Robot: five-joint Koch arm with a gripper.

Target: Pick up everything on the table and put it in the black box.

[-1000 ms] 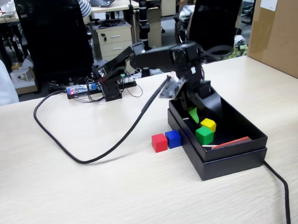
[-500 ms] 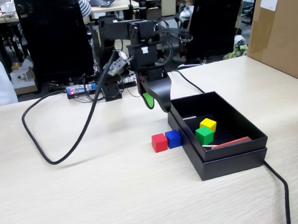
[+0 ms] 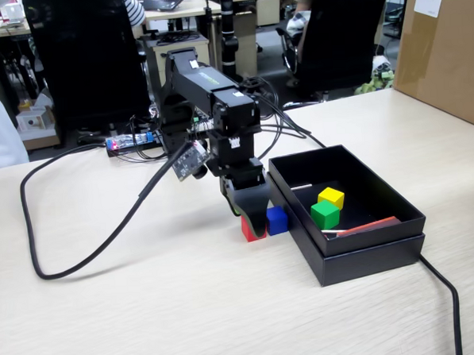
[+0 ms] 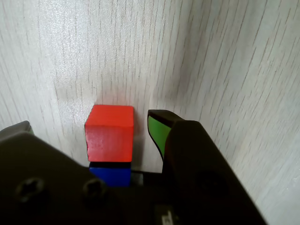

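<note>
The red cube (image 3: 245, 229) and the blue cube (image 3: 277, 220) sit touching each other on the beige table (image 3: 188, 307), just left of the black box (image 3: 360, 254). The yellow cube (image 3: 331, 197) and the green cube (image 3: 325, 214) lie inside the box near a thin red strip (image 3: 371, 225). My gripper (image 3: 255, 223) is lowered onto the table, open. In the wrist view the red cube (image 4: 108, 133) stands between the jaws of my gripper (image 4: 89, 121), with a gap to the green-padded fingertip (image 4: 158, 131). The blue cube (image 4: 111, 174) is just below the red one in that view.
A thick black cable (image 3: 34, 252) loops over the table's left side, and another cable (image 3: 449, 301) runs off the box's near right corner. A big brown carton (image 3: 445, 47) stands at the back right. The arm's base and wires (image 3: 178, 109) are at the back edge.
</note>
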